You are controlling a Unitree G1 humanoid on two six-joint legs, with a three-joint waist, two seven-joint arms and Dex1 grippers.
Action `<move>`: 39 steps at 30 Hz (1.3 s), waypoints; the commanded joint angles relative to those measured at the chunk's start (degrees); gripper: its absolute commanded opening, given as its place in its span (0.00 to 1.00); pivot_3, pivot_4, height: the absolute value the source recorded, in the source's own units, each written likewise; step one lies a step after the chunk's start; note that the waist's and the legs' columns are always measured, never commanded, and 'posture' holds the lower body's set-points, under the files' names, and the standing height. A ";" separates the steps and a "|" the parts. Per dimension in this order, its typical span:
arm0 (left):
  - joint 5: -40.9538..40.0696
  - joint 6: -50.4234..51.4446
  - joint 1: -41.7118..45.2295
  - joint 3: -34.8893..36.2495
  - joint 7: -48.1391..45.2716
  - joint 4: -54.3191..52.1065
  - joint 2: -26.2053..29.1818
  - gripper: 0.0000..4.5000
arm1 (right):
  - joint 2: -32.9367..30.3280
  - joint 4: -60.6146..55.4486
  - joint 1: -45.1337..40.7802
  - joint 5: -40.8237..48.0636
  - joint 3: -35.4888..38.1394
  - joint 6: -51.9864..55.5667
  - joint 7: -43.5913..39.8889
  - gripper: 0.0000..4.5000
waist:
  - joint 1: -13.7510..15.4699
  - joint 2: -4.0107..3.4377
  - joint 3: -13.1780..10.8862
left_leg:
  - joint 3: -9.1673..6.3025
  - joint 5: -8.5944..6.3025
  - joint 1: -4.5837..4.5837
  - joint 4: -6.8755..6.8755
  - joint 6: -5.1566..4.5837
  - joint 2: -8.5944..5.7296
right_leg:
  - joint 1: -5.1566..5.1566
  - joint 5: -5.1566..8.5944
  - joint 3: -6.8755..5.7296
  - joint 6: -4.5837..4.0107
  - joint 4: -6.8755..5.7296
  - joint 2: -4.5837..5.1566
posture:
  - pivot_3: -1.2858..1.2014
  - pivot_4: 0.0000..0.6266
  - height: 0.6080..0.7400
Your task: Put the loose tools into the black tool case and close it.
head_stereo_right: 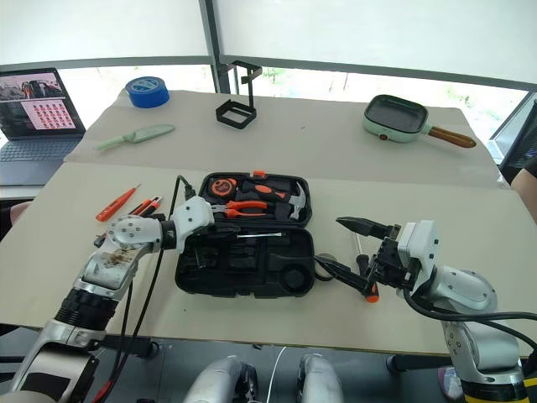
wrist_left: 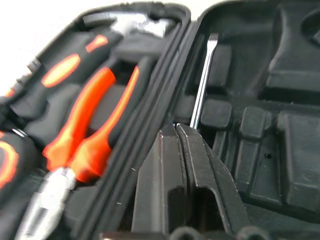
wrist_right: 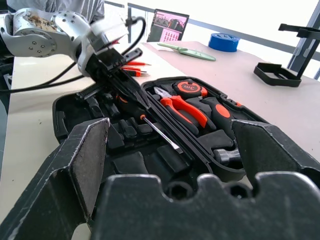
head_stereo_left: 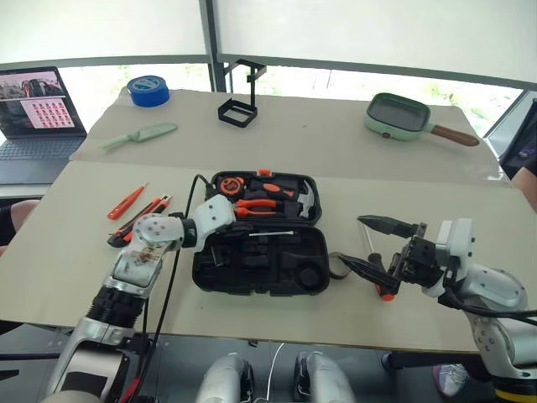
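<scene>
Tool case (head_stereo_left: 260,269) lies open at frame centre, lid half holding pliers (head_stereo_left: 262,206) and hammer. Left gripper (wrist_left: 181,131) pressed together over near tray, beside screwdriver (wrist_right: 150,125) lying in slot; no grip visible on it. Right gripper (head_stereo_left: 369,243) spread wide, empty, right of case, above another screwdriver (head_stereo_left: 379,281). Slim orange screwdriver (head_stereo_left: 127,201) and utility knife (head_stereo_left: 143,220) lie left of case. Step: loading tools. Next likely: left gripper opens and draws back.

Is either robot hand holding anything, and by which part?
Left hand: shut, at the screwdriver handle inside the case; grip unclear. Right hand: open, empty.
</scene>
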State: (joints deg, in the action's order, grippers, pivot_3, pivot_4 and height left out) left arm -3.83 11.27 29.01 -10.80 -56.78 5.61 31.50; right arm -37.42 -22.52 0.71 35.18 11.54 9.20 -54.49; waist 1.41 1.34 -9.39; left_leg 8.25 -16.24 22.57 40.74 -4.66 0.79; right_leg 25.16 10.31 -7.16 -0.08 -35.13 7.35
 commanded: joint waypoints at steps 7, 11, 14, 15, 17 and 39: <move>4.33 8.94 0.42 -5.46 2.25 -1.04 -0.85 0.00 | 0.68 -1.89 0.36 1.05 0.86 -0.31 0.17 1.00 | 0.04 -0.26 0.16 | 0.01 -0.03 -0.20 -0.01 -0.03 0.00 | -0.17 0.06 0.03 0.10 0.00 0.03 | 0.52 0.24 1.00; 2.43 9.12 0.50 -4.86 2.07 -1.77 -3.05 0.00 | 1.32 -1.81 0.53 0.43 0.63 -0.54 0.65 1.00 | 0.31 -0.35 0.21 | -0.01 -0.05 -0.23 0.00 -0.04 0.00 | -0.19 0.11 0.03 0.18 -0.01 0.07 | 0.52 0.24 1.00; -1.72 5.47 0.66 0.17 2.15 -2.19 -4.57 0.06 | 1.18 -1.85 0.96 0.68 1.87 -0.40 0.93 1.00 | 0.77 -0.35 0.22 | 0.00 -0.08 -0.19 0.00 -0.09 -0.01 | -0.17 0.10 0.04 0.19 0.02 0.10 | 0.52 0.24 1.00; -3.54 4.66 0.83 2.28 2.23 -2.37 -4.98 0.12 | 0.92 -1.78 1.28 0.93 2.60 -0.47 0.84 1.00 | 0.82 -0.35 0.21 | -0.01 -0.08 -0.14 0.00 -0.09 -0.01 | -0.14 0.08 0.03 0.17 0.03 0.12 | 0.52 0.24 1.00; -9.16 1.39 0.41 7.76 -0.36 -2.60 -4.49 0.25 | 0.14 -2.08 2.78 1.37 4.77 -0.46 0.79 1.00 | 0.79 -0.32 0.19 | -0.01 -0.08 0.00 0.03 -0.10 -0.01 | -0.02 -0.13 0.03 -0.18 0.04 0.12 | 0.52 0.24 1.00; -28.40 -14.12 -25.18 25.54 -27.89 1.37 12.24 1.00 | 9.65 -4.14 35.05 -11.59 19.48 -1.31 15.22 1.00 | -0.30 -0.85 0.37 | 0.00 -0.80 -0.25 -0.02 0.42 0.11 | 0.16 0.41 0.24 -0.04 0.12 0.28 | 0.52 0.24 1.00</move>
State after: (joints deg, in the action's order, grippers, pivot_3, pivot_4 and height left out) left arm -29.96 -3.28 2.75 13.26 -85.70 9.73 44.10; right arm -26.90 -23.40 35.63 24.06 31.30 6.44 -40.61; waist 1.11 0.49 -9.01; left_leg 8.24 -17.04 22.32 40.72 -4.23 0.89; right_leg 25.31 10.72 -6.90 -0.13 -35.01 7.65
